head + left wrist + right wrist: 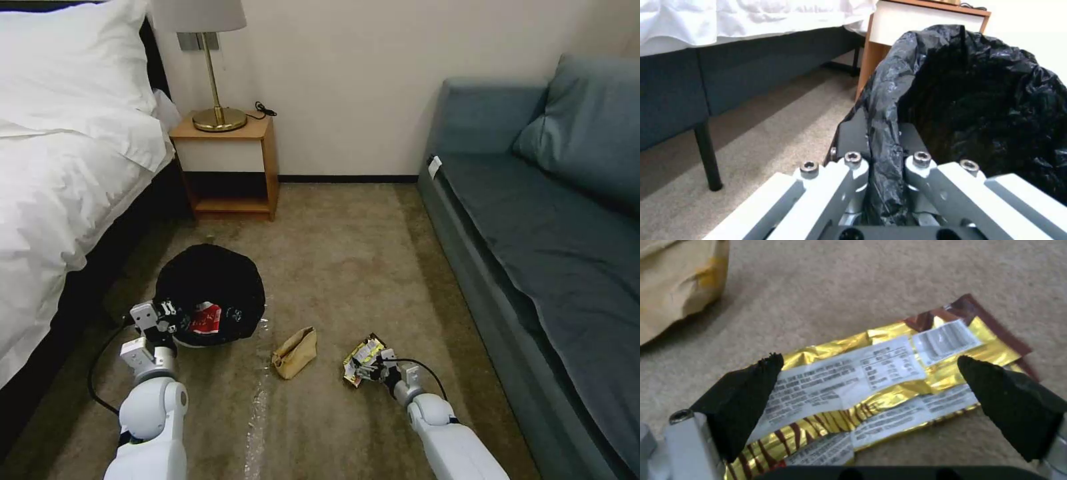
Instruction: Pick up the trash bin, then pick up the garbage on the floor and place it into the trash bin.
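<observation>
Carpet: yellow wrapper (871, 386) lies btwn right gripper (871, 373) fingers, spread apart; left gripper (885, 160) fingers clamp bin rim (889, 100).

Both forearms are glossy white and rounded, narrowing to grey metal wrist cuffs. A black cable loops off each wrist. The left gripper (165, 319) is pale grey metal with silver hex screws; the right gripper (365, 361) carries black wedge-shaped fingertips (746, 396).
</observation>
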### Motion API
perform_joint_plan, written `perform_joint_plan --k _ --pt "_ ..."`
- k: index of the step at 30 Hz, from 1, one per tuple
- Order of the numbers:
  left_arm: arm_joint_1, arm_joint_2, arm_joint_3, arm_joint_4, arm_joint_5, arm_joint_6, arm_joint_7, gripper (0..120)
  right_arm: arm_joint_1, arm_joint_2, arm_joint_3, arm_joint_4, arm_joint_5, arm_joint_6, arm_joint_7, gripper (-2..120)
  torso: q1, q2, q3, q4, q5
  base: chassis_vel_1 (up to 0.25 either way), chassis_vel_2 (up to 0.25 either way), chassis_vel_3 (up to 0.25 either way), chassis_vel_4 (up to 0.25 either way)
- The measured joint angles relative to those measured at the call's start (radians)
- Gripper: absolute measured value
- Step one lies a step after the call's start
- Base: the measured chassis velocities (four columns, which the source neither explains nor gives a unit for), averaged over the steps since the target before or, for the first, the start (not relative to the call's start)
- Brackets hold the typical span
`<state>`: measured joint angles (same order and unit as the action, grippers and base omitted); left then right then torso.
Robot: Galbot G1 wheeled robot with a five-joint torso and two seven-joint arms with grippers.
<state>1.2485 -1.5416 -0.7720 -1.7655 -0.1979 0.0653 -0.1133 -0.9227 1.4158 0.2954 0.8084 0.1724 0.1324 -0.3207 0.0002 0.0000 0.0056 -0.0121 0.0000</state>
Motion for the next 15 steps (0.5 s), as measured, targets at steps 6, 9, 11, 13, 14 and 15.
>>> perform_joint_plan --k 6,9,11,13,14,15 --pt "0.004 -0.001 -0.001 -0.005 0.001 0.0 -0.001 4 0.008 0.012 0.01 -0.033 -0.022 0.022 -0.006 100 0.0 0.0 0.0 0.0 0.0001 0.0 0.0 0.0 0.0" --pt "0.006 -0.001 -0.001 -0.005 0.001 0.0 0.0 4 0.006 0.005 0.013 -0.027 -0.024 0.024 -0.006 100 0.0 0.0 0.0 0.0 0.0001 0.0 0.0 0.0 0.0" --pt "0.006 -0.001 -0.002 -0.005 0.001 0.0 -0.001 4 0.003 -0.003 0.016 -0.018 -0.023 0.024 -0.005 100 0.0 0.0 0.0 0.0 0.0 0.0 0.0 0.0 0.0" --pt "0.005 -0.001 -0.002 -0.005 0.001 0.0 -0.001 4 0.002 -0.007 0.02 -0.013 -0.023 0.024 -0.005 100 0.0 0.0 0.0 0.0 0.0 0.0 0.0 0.0 0.0" --pt "0.004 -0.001 -0.001 -0.005 0.001 0.0 -0.001 4 0.001 -0.01 0.022 -0.01 -0.022 0.024 -0.004 100 0.0 0.0 0.0 0.0 0.0 0.0 0.0 0.0 0.0" --pt "0.003 -0.001 0.001 -0.005 0.002 0.0 -0.001 4 0.0 -0.013 0.026 -0.007 -0.022 0.024 -0.004 100 0.0 0.0 0.0 0.0 0.0001 0.0 0.0 0.0 0.0"
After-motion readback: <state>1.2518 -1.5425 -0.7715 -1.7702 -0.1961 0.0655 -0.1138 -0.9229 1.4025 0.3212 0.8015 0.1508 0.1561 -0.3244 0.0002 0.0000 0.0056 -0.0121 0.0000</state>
